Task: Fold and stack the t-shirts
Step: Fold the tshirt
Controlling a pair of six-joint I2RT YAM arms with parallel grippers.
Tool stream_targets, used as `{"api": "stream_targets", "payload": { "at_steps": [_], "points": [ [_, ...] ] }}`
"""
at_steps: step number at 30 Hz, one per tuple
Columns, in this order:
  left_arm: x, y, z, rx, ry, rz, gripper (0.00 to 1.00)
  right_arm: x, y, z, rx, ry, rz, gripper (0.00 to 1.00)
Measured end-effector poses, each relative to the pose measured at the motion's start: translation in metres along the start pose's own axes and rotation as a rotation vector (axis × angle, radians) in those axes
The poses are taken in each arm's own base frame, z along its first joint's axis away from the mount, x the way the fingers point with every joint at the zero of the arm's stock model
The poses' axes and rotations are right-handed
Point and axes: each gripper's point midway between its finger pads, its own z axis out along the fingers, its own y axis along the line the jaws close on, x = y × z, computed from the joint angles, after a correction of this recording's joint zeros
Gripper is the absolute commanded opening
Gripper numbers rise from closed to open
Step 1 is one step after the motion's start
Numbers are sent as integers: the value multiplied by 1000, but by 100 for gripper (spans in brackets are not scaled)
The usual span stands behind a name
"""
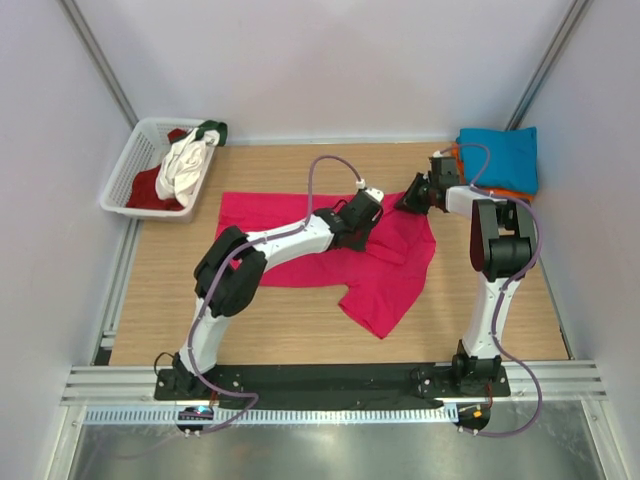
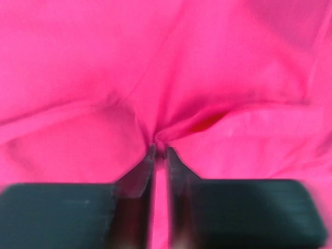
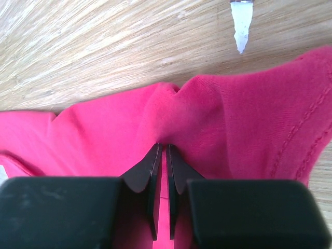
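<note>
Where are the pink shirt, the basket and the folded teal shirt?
pink t-shirt [image 1: 265, 210], top external view, flat left part
basket [image 1: 125, 172], top external view, left lattice wall
teal t-shirt [image 1: 500, 158], top external view, middle of its folded top

Wooden tabletop [image 1: 300, 320] under me, light grain, runs left to right; grain is sharp in my right wrist view [image 3: 104, 41]. Plain pale walls box it in: far wall [image 1: 330, 60], left wall [image 1: 50, 200], right wall [image 1: 600, 200]. Grey metal posts in the far-left corner [image 1: 98, 60] and far-right corner [image 1: 548, 55]. Aluminium rail [image 1: 330, 383] along the near edge, dull metal sheet [image 1: 330, 450] nearer. Light even, shadows soft.
</note>
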Motion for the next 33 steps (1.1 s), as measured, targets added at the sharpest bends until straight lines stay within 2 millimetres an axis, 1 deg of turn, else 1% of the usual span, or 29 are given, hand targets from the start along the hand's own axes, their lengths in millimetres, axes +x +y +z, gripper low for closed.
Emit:
{"api": "stream_targets", "payload": {
  "at_steps": [1, 2, 3, 4, 6, 7, 9, 10, 11, 14, 17, 19, 22, 23, 24, 26, 27, 31, 33],
  "points": [
    [5, -1, -1, 2, 7, 6, 29, -1, 0, 0, 0, -2, -2, 14],
    [12, -1, -3, 1, 18, 12, 34, -1, 0, 0, 1, -2, -3, 14],
    [19, 0, -4, -2, 31, 22, 36, -1, 0, 0, 1, -2, -4, 14],
    [26, 1, -6, -2, 42, 29, 45, -1, 0, 0, 1, -2, -5, 14],
    [33, 3, -9, -5, 55, 38, 52, -1, 0, 0, 1, -2, -6, 14],
    [34, 3, -10, -4, 55, 41, 59, -1, 0, 0, 1, -2, -7, 15],
    [30, 3, -15, -1, 45, 43, 66, -1, 0, 0, 3, -1, -11, 17],
    [26, 3, -18, 0, 33, 40, 73, -1, 0, -1, 4, 2, -13, 18],
    [22, 4, -21, 0, 24, 36, 74, -1, 0, -1, 6, 3, -19, 18],
    [-2, 6, -35, 5, -31, 3, 74, -1, -1, -2, 9, 9, -33, 20],
    [-39, 6, -44, 25, -104, -55, 72, -2, -1, -3, 18, 15, -50, 20],
    [-72, 4, -49, 47, -163, -109, 68, -2, -2, -4, 23, 16, -54, 20],
    [-108, -3, -47, 92, -236, -173, 64, -3, -2, -5, 30, 18, -58, 20],
    [-115, -8, -43, 115, -248, -189, 62, -3, -2, -5, 31, 18, -60, 20],
    [-117, -13, -36, 135, -249, -197, 62, -3, -2, -5, 32, 19, -61, 20],
    [-113, -24, -21, 176, -228, -204, 61, -3, -3, -5, 33, 21, -62, 20],
    [-106, -30, -10, 195, -204, -201, 61, -3, -3, -5, 33, 21, -62, 20],
    [-61, -46, 29, 248, -75, -179, 60, -3, -3, -5, 33, 22, -63, 20],
    [-42, -52, 38, 271, -23, -169, 60, -3, -3, -5, 34, 22, -63, 19]
  ]
}}
